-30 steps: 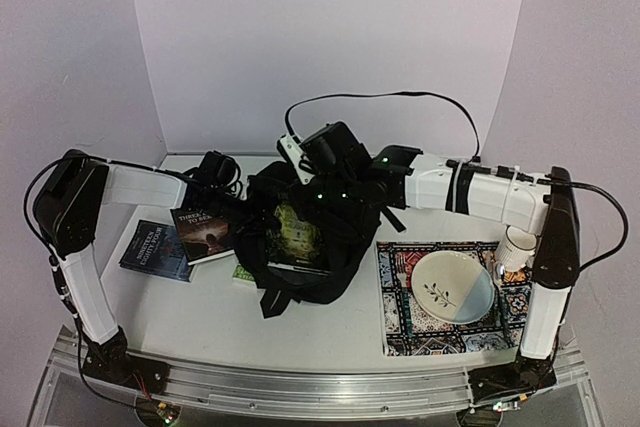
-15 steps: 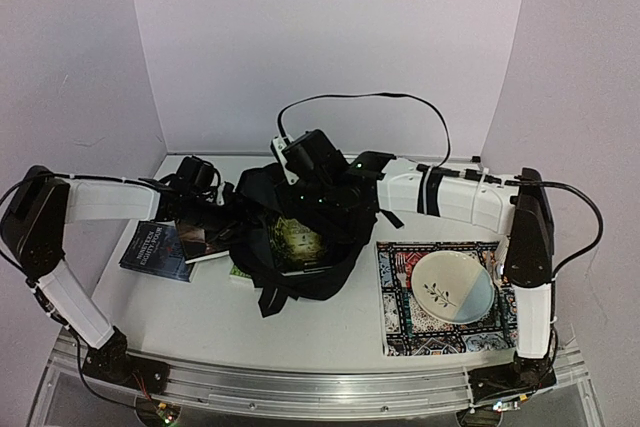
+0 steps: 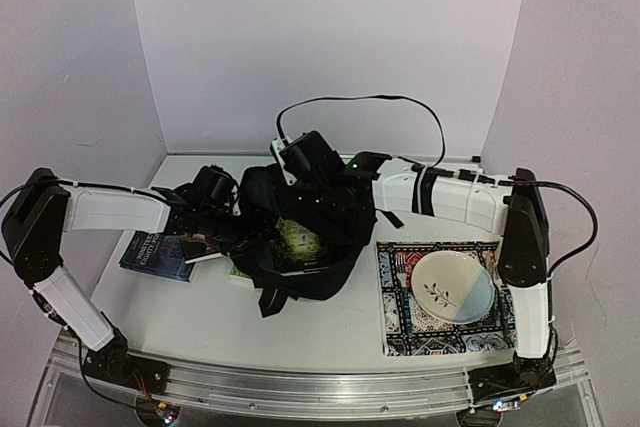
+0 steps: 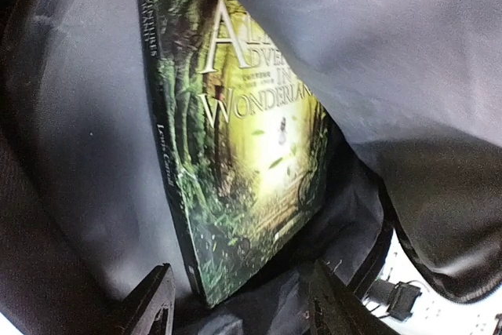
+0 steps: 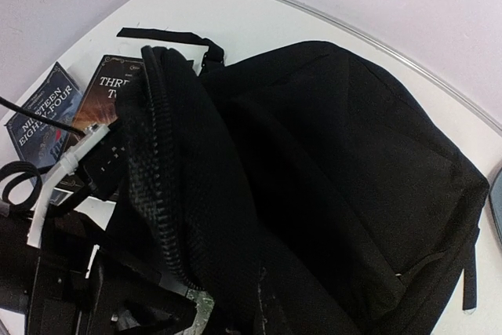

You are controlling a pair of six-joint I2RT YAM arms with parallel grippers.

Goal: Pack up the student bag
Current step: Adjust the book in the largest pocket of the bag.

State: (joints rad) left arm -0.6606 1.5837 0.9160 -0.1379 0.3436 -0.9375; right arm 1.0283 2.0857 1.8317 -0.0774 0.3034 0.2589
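Observation:
The student bag [image 3: 330, 247] is a black backpack lying open in the middle of the table, with a green Alice in Wonderland book [image 4: 243, 154] leaning inside against its grey lining. My left gripper [image 4: 243, 307] is open at the bag's mouth. Its fingertips [image 4: 153, 304] flank the book's near corner without touching it. My right gripper [image 3: 305, 205] is shut on the bag's upper edge and holds the opening up. In the right wrist view, black fabric of the bag [image 5: 337, 170] hides its jaws.
Two dark books, Nineteen Eighty-Four [image 3: 152, 250] and another [image 5: 110, 88], lie left of the bag, under my left arm. A green item [image 3: 240, 272] pokes out beneath the bag. A plate [image 3: 453, 285] sits on a patterned mat [image 3: 400, 327] at the right.
My left arm has shifted a little, with its gripper still at the bag's mouth. My right arm has shifted left a little with the bag's edge.

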